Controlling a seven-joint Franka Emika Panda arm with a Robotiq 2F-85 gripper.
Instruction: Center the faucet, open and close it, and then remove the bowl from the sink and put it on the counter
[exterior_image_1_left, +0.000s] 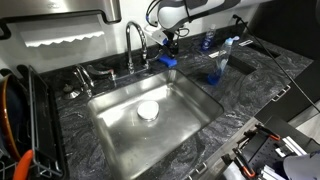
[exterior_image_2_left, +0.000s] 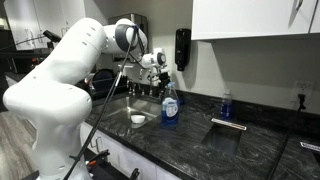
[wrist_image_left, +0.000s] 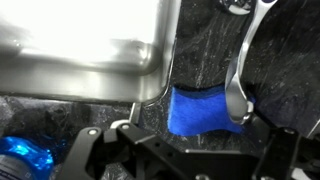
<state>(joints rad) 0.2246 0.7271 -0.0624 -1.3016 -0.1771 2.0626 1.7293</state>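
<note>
Crowding the tabletop (exterior_image_1_left: 250, 100) behind the sink (exterior_image_1_left: 190, 125), a blue sponge (exterior_image_1_left: 168, 60) lies just beside the faucet (exterior_image_1_left: 133, 45), and a blue soap bottle (exterior_image_2_left: 171, 105) stands near the basin's rim. A dish rack (exterior_image_1_left: 15, 130) sits across the sink from them. The tool (exterior_image_1_left: 168, 44) hangs over the sponge, close to the tall chrome tap, released and gripping nothing. Only the wrist view shows a slim chrome stem crossing the sponge's edge, with the tool's dark fingers (wrist_image_left: 95, 148) spread apart below. Both exterior views show the bowl (exterior_image_1_left: 148, 110), small, white and round, resting upright in the middle of the steel basin.
</note>
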